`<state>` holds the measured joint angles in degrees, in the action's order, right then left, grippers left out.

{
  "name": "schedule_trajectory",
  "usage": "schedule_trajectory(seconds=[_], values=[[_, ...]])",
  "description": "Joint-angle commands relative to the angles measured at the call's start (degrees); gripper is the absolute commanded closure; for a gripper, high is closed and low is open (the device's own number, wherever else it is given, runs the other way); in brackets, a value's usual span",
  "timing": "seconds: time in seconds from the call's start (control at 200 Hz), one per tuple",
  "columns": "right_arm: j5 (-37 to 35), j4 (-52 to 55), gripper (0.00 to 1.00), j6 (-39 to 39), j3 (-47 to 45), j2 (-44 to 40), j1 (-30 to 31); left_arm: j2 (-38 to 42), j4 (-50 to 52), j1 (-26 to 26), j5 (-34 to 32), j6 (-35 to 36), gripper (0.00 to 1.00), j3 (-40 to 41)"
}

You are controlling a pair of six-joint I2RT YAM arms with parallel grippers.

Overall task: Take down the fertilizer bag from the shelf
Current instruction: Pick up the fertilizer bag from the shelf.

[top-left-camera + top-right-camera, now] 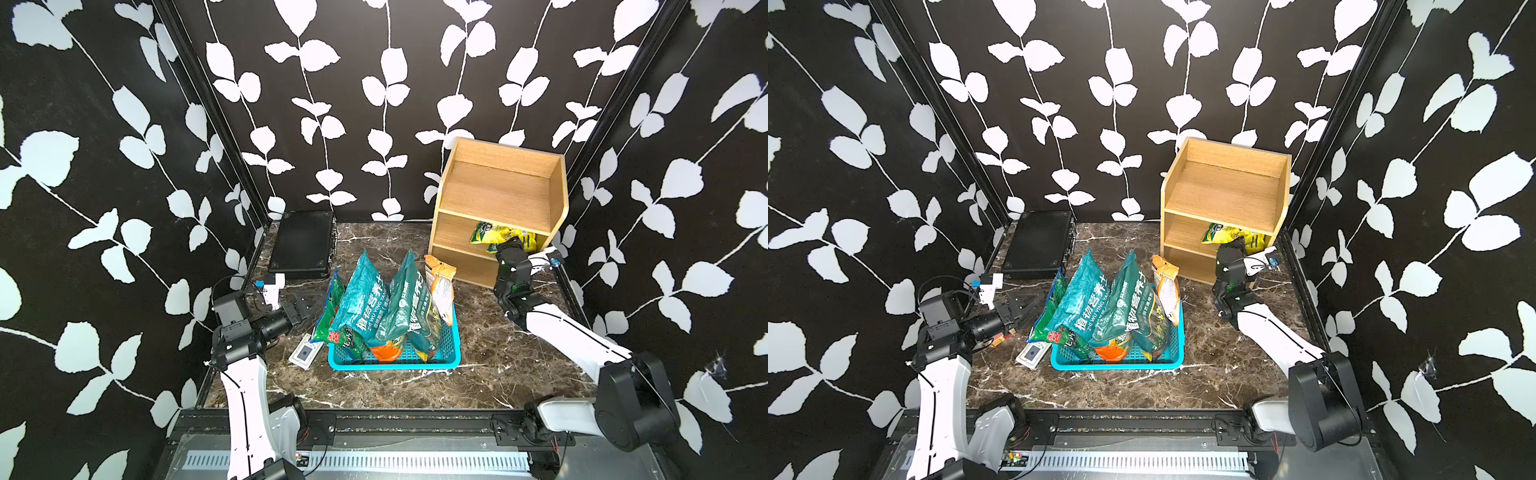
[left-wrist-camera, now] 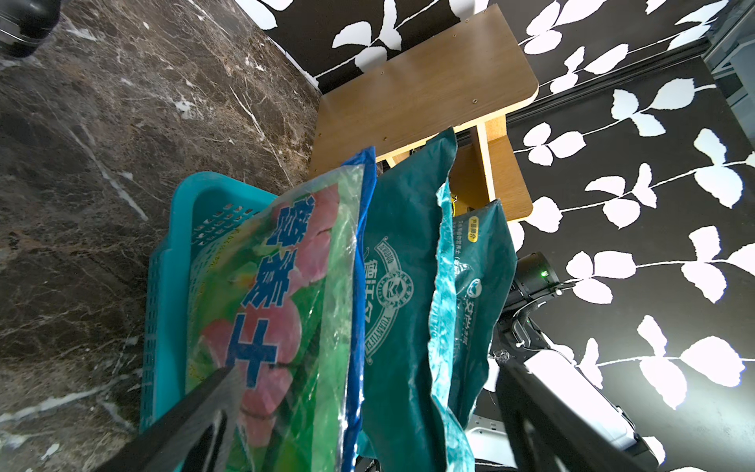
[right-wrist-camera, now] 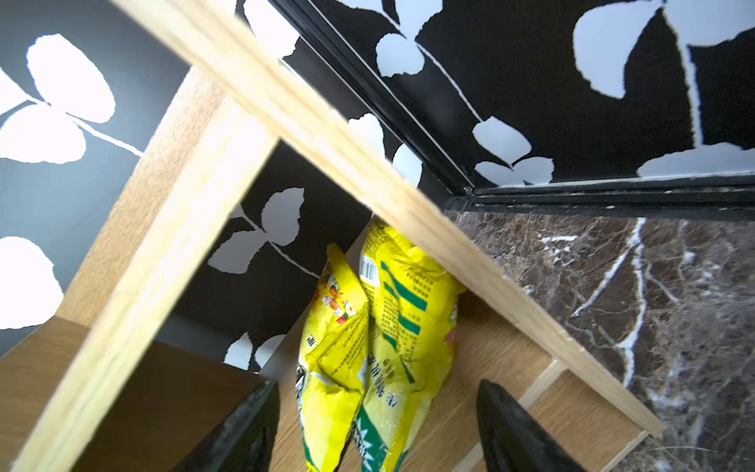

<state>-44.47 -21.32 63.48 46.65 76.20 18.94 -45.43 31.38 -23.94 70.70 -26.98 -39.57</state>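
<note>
Both jaws of the right gripper [image 3: 376, 386] stood spread wide at the mouth of the middle tier of the shelf [image 3: 192, 212], one on each side of the yellow fertilizer bag [image 3: 380, 327]. In the right wrist view a strip of bare wood showed between the bag and one finger [image 3: 510, 425]. The other finger [image 3: 249, 425] sat just beside the bag's edge, and whether it touched could not be told. Nothing was pinched. The bag lay crumpled on that middle tier, close to the shelf's side panel, with its near end cut off by the frame edge.

In both top views the arm's wrist covered the fingertips and part of the bag [image 1: 494, 233] [image 1: 1227, 235], so only a green-and-yellow stretch of it showed.

The left gripper [image 2: 365, 367] was likewise spread wide and held nothing, close by the blue basket [image 2: 175, 261]. In the left wrist view one fingertip overlapped the green bag [image 2: 286, 286] standing in the basket; contact could not be judged. From above, its dark fingers were hard to separate from the dark tabletop.
</note>
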Motion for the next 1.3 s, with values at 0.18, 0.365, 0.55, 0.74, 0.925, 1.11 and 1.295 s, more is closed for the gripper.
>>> schedule_trajectory(seconds=[0.18, 0.365, 0.55, 0.74, 0.925, 1.11, 1.295], values=[[-1.05, 1.54, 0.17, 1.12, 3.67, 5.26, -1.92, 0.05, -0.62, -0.30, 0.92, 0.44, 0.01, 0.37], [0.79, -0.34, 0.21, -0.97, 6.21, 9.43, -2.42, -0.07, -0.61, -0.23, 0.98, 0.44, 0.01, 0.29], [2.41, 0.16, 0.26, -4.66, 11.33, 13.77, -2.43, -0.14, -0.59, -0.38, 1.07, 0.44, 0.01, 0.25], [-1.84, 5.34, 0.23, -3.24, 12.25, 13.54, -2.42, -0.24, -0.53, -0.29, 1.29, 0.49, 0.01, 0.34], [-4.15, 9.09, 0.21, -3.87, 13.28, 13.36, -2.42, -0.19, -0.53, -0.38, 1.31, 0.44, 0.01, 0.38], [-5.82, 8.61, 0.33, -6.80, 13.24, 13.57, -2.76, -0.19, -0.56, -0.32, 1.20, 0.44, 0.01, 0.35], [-4.45, 4.55, 0.80, -13.15, 13.66, 14.23, -3.16, -0.16, -0.47, -0.33, 1.11, 0.44, 0.01, 0.37]])
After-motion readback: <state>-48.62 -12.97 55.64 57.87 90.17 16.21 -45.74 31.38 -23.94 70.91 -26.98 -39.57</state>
